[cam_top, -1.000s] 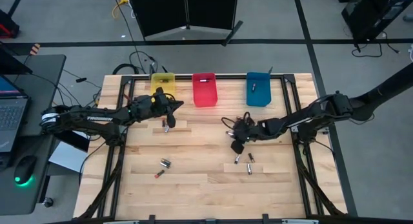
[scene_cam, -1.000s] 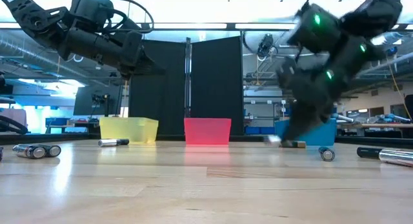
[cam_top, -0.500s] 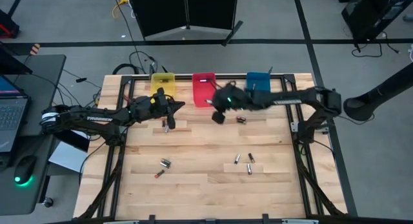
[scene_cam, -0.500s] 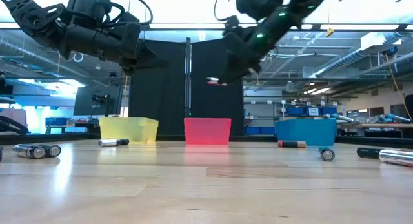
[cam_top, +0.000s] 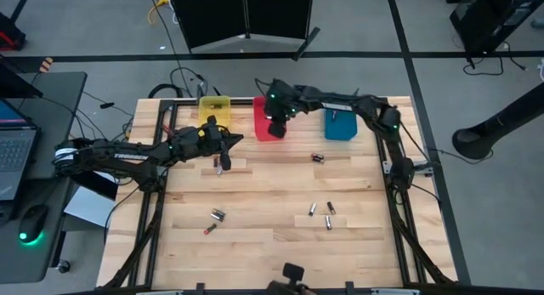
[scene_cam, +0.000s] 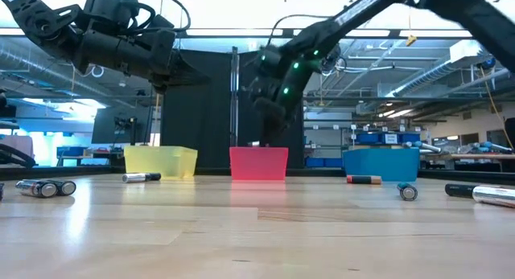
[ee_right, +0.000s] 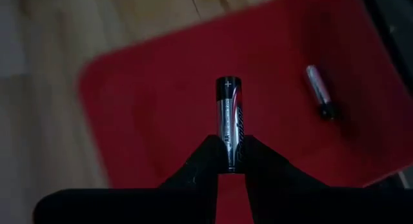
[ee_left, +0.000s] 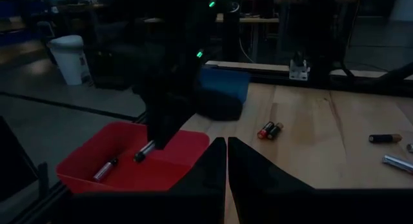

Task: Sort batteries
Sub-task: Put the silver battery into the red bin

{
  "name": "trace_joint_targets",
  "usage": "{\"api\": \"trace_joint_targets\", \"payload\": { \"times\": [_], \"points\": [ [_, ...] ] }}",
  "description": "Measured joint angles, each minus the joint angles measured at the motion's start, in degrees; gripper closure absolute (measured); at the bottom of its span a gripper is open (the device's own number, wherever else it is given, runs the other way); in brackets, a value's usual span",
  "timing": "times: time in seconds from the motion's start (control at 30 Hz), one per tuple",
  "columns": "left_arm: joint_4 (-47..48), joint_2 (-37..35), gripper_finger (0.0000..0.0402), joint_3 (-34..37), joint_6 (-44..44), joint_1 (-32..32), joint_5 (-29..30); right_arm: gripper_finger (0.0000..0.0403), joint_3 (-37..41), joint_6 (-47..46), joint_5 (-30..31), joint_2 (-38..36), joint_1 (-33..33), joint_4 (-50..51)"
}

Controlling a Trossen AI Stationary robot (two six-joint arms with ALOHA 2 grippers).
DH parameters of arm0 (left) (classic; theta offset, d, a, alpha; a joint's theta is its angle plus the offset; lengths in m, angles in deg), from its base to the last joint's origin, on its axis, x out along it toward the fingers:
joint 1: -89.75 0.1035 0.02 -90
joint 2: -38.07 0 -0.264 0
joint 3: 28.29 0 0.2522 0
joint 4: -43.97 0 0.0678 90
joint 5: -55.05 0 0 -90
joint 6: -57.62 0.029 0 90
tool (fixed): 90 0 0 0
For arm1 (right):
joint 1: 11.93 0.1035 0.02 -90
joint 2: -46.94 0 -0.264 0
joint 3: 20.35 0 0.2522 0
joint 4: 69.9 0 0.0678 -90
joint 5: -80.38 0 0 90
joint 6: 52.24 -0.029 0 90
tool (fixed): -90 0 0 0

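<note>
- While it hangs over the red bin (cam_top: 269,118), the right pincer (ee_right: 229,161) pinches a battery (ee_right: 228,121) by one end, fingers pressed on it; silver-and-dark cell sticks out past the fingertips, its far end pointing down at the bin's inside.
- Same cell shows in the left wrist view (ee_left: 144,151), just above the bin's open top, not touching the floor of it.
- One more battery (ee_right: 319,91) lies loose on the bin floor, apart from the held one.
- Right arm reaches in from the desk's right edge, across the blue bin (cam_top: 340,116), to the red bin at the back middle.
- Left pincer (ee_left: 226,161) has fingers pressed together, nothing seen betw. them; it hovers above the desk (cam_top: 263,244) near the yellow bin (cam_top: 215,108), at back left.
- A dark battery (cam_top: 218,165) lies on the desk just below that pincer in the high view.
- Blue bin holds a small cell (cam_top: 335,115).
- Loose on the desk: two batteries side by side in front of the gap betw. red & blue bins; three small cells (cam_top: 321,214) clustered right of centre; two silvery-dark ones side by side and a reddish one (cam_top: 208,230) left of centre, near each other.
- Low view: more cells lie at far left (scene_cam: 47,187) and far right (scene_cam: 481,193) of the desk.
- Bins stand in a row at the back edge: yellow, red, blue, left to right.
</note>
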Motion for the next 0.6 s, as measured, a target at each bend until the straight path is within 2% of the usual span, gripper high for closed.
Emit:
{"api": "trace_joint_targets", "payload": {
  "times": [0.37,0.6],
  "points": [
    [0.72,0.0,0.0376,0.01,-0.01,0.0,0.0,0.0343,-9.89,0.31,-2.38,9.83,-2.4,7.84],
    [1.16,0.0,0.0376,0.0,-0.01,0.0,0.02,0.0343,-13.87,0.4,-3.26,13.13,-2.38,10.44]
  ]
}}
